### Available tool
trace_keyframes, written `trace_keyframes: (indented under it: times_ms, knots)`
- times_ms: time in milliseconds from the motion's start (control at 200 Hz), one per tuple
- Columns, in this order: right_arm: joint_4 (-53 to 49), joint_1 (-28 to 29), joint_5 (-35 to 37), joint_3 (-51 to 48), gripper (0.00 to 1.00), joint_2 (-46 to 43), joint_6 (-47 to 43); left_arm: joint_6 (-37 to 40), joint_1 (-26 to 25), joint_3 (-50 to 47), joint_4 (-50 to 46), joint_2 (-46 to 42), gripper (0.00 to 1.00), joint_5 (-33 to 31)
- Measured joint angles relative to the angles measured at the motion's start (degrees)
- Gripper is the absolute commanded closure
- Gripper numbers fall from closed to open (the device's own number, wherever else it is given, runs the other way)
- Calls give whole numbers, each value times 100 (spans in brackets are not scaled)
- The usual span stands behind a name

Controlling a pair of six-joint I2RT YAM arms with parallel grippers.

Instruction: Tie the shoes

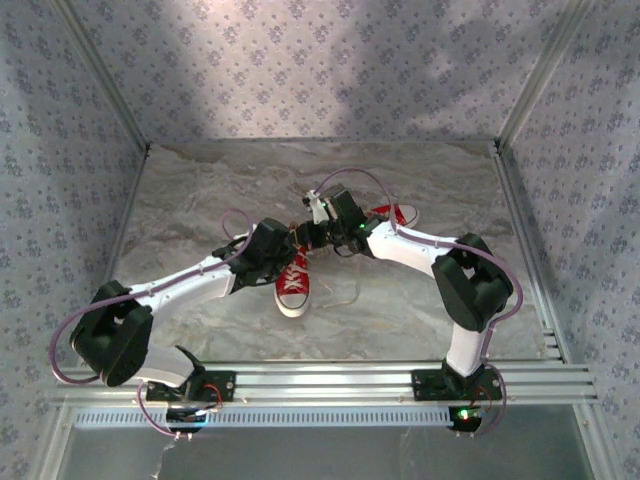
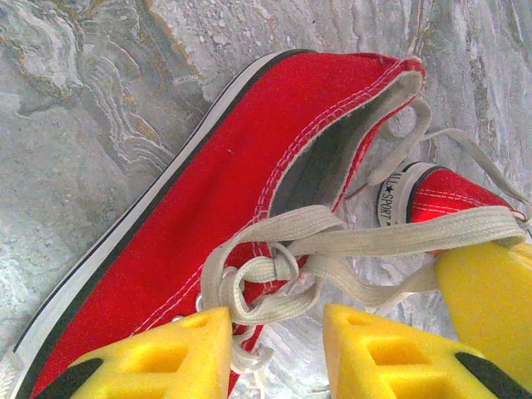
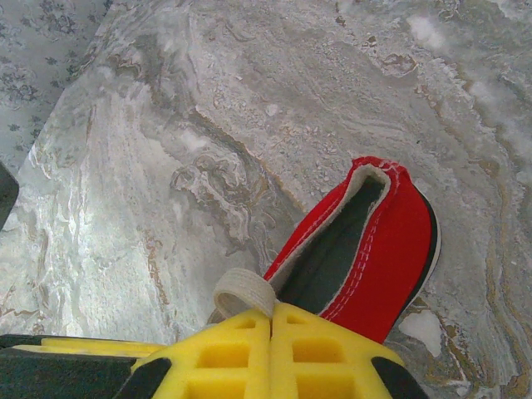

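While our right gripper (image 3: 270, 320) clamps the white lace (image 3: 243, 291) close by the red shoe (image 2: 241, 150), our left gripper (image 2: 276, 324) sits part-open beside that shoe, lace loops (image 2: 258, 273) between its jaws.

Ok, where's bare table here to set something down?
Bare table along the back wall, in the far-left corner, and between the near shoe and the rail. Crowded mid-table: left gripper and right gripper, pinching a lace, meet over that shoe, the far shoe beside them.
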Motion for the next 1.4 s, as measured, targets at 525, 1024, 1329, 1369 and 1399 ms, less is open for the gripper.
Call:
trace_keyframes:
  times_ms: [525,1024,1329,1369,1399]
  knots:
    - [0,0,-2,0,100,0,0,-28,-2,-33,-7,-11,61,-2]
    - [2,0,0,0,100,0,0,-83,-11,-127,-22,-13,65,-31]
    - [2,0,-2,0,100,0,2,-83,-11,-127,-24,-13,65,-46]
    - [2,0,-2,0,100,0,2,-83,-11,-127,-24,-13,63,-46]
    - [2,0,-2,0,100,0,2,-83,-11,-127,-24,-17,63,-46]
